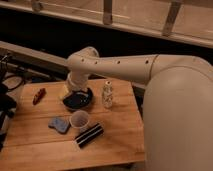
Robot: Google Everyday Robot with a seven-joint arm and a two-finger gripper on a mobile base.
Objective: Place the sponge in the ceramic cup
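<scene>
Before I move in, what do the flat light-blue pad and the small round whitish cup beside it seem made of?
Flat light-blue pad: likely soft foam sponge, matte, with a rounded uneven outline. Small round whitish cup: probably ceramic, though plastic is possible; smooth pale wall, no pattern. The gripper hangs over the dark blue bowl, behind both.

Wooden surface point(122, 142) bare front-right; whitish ceramic cup point(79, 120) hemmed by light-blue flat sponge point(59, 124), striped black-and-white block point(89, 135); claw point(69, 93) at dark blue bowl point(81, 101).
</scene>
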